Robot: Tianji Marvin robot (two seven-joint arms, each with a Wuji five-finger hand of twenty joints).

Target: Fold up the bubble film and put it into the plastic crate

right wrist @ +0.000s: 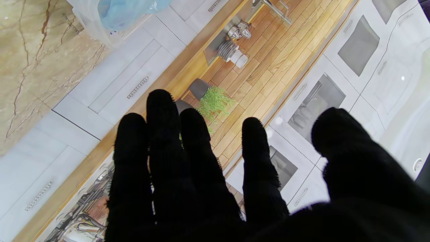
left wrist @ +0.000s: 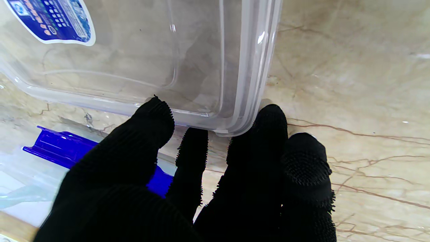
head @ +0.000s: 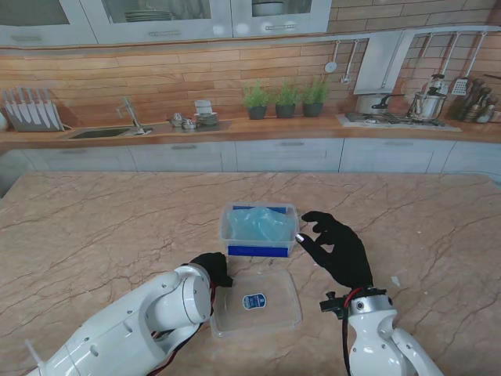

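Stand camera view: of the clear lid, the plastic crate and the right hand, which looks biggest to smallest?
1. Clear lid, nearest me, so its lead is unsure.
2. Plastic crate.
3. Right hand, close to the crate in apparent size.

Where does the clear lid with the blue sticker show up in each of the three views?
Stand view: lid lies flat on the table, nearer to me than the crate, right of the left hand.
Left wrist view: lid fills much of the frame, its corner at the fingertips.
Right wrist view: not in it.
Shared landmark: the crate's blue clip.
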